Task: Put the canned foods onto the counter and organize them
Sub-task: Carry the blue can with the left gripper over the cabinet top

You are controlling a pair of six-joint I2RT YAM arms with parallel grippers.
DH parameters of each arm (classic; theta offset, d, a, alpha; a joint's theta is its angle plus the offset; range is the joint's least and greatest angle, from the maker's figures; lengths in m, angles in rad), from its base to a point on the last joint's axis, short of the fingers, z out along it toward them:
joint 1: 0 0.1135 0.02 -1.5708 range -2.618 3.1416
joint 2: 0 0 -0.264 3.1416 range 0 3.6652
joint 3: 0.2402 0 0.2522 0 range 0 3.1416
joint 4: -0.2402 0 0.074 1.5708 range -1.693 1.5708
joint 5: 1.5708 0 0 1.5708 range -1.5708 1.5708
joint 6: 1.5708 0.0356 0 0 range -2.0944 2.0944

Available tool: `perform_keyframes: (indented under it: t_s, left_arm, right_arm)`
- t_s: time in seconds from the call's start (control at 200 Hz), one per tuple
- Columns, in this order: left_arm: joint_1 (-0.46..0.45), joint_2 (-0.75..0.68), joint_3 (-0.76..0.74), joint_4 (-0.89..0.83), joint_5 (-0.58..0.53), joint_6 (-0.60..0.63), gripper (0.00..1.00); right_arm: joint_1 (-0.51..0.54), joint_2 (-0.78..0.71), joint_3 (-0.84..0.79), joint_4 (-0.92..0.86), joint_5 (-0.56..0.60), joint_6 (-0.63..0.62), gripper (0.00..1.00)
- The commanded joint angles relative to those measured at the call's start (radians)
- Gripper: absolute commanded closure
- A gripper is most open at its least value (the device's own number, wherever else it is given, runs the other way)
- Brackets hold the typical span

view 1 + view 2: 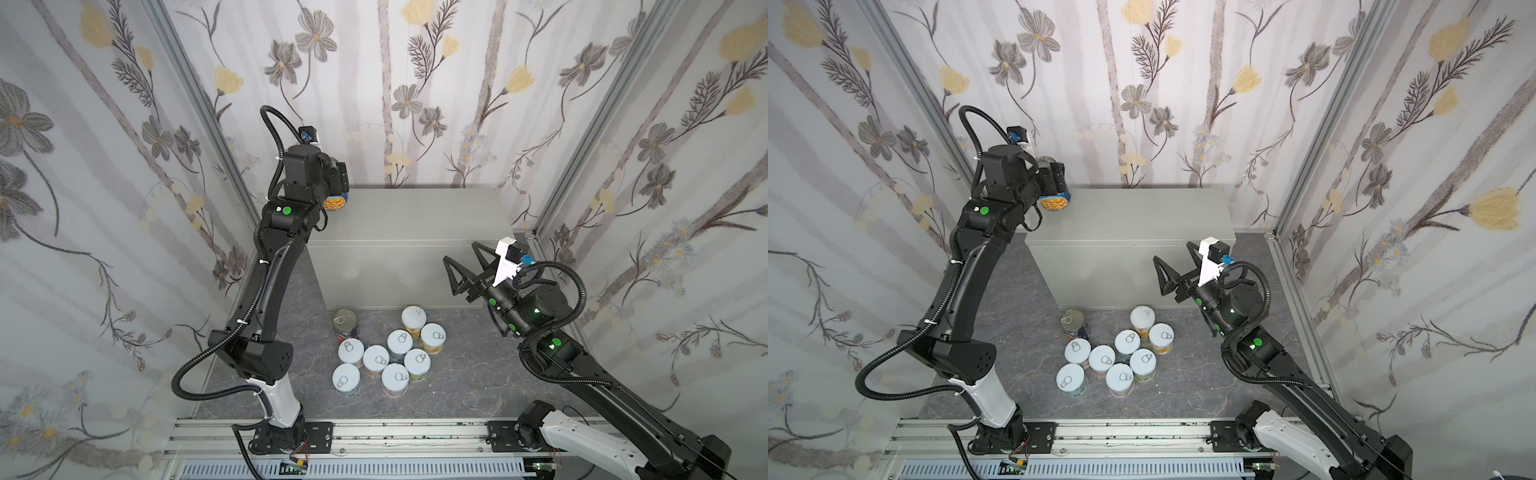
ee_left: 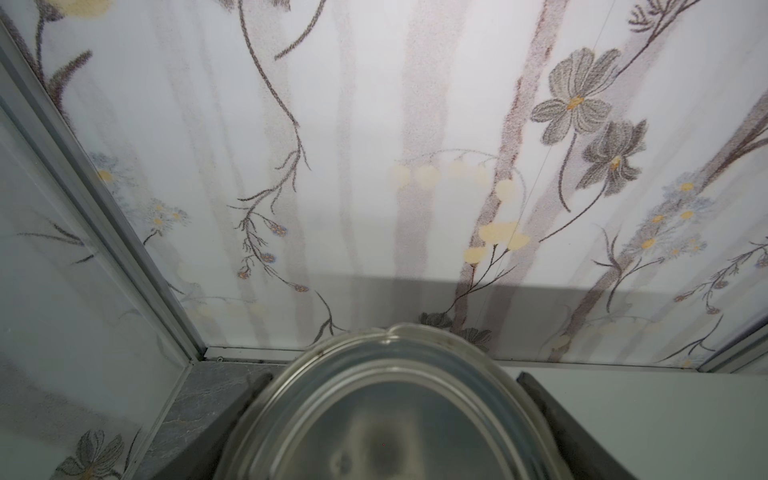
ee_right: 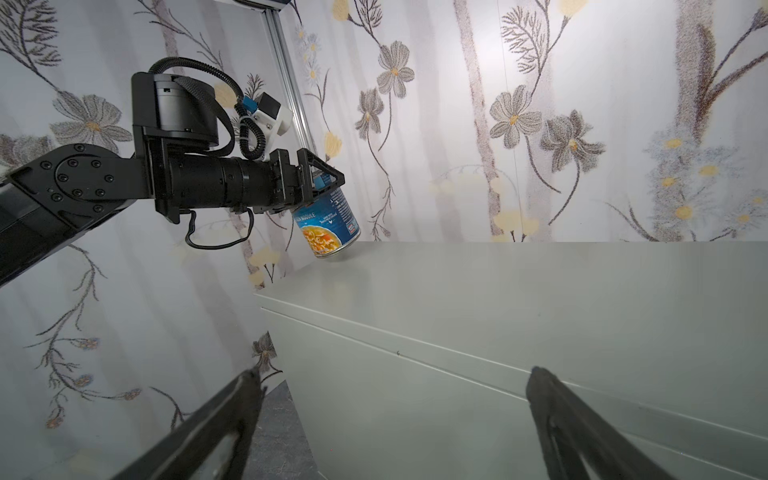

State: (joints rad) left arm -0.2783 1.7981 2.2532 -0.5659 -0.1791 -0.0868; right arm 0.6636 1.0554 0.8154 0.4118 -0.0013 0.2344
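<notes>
My left gripper (image 3: 322, 178) clamps blue-label can (image 3: 328, 226), tilted over counter (image 3: 498, 282) back-left corner; touchdown unclear. My right gripper (image 1: 459, 252) wide, empty. Nothing released on counter yet; nine cans (image 1: 376, 358) wait on floor (image 1: 457, 374).

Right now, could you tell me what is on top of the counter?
Only the blue-label can, tilted in the left gripper, at the counter corner; contact is hidden.

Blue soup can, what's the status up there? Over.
Left gripper shut on blue soup can, tilted, low over back-left corner of counter. Right gripper open, empty. Nine cans on floor. Nothing in the way.
</notes>
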Motion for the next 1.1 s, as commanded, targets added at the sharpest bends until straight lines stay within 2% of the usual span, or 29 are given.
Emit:
perform_keyframes:
  t_s: [0.0,0.24,0.41,0.55,0.69,0.834,1.094]
  left_arm:
    - [0.010,0.054,0.115,0.033,0.031,-0.031,1.00]
    - [0.033,0.198,0.302,-0.055,0.021,-0.037,1.00]
    - [0.056,0.222,0.307,-0.055,0.020,-0.042,1.00]
    - [0.062,0.222,0.306,-0.047,0.058,0.005,1.00]
    - [0.063,0.221,0.307,-0.042,0.155,0.058,1.00]
    - [0.062,0.223,0.307,-0.037,0.199,0.076,1.00]
    - [0.059,0.230,0.337,-0.086,0.194,0.059,1.00]
  right_arm:
    - [0.001,0.011,0.011,0.026,-0.016,-0.007,0.00]
    - [0.001,0.032,0.025,0.011,-0.006,-0.010,0.00]
    - [0.001,0.039,0.030,0.004,0.002,-0.015,0.00]
    - [0.003,0.047,0.035,-0.007,0.004,-0.024,0.00]
    - [0.001,0.053,0.038,-0.008,0.007,-0.026,0.00]
    - [0.002,0.061,0.042,-0.006,0.009,-0.016,0.00]
    - [0.001,0.069,0.050,-0.015,0.008,-0.007,0.00]
